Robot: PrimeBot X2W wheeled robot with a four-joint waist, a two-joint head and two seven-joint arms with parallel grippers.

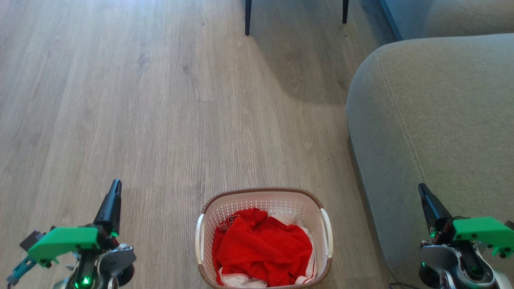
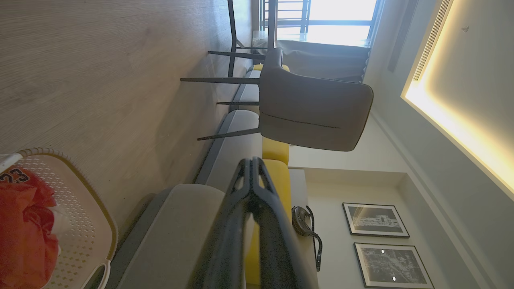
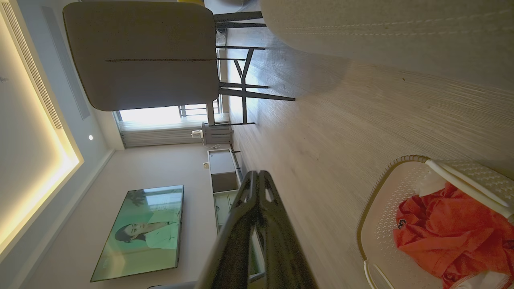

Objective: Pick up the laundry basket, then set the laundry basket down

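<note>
The laundry basket stands on the wood floor at the bottom middle of the head view, white and perforated with a brown rim and white side handles. Red and white clothes lie in it. The basket also appears at the lower left of the left wrist view, and the basket at the lower right of the right wrist view. My left gripper hangs to its left, shut, holding nothing. My right gripper hangs to its right, also shut and empty, in front of the sofa. Both are well apart from the basket.
A grey sofa fills the right side, close to the basket. Two dark chair legs stand at the top middle; the grey chair is in the wrist views. Bare wood floor stretches left and ahead.
</note>
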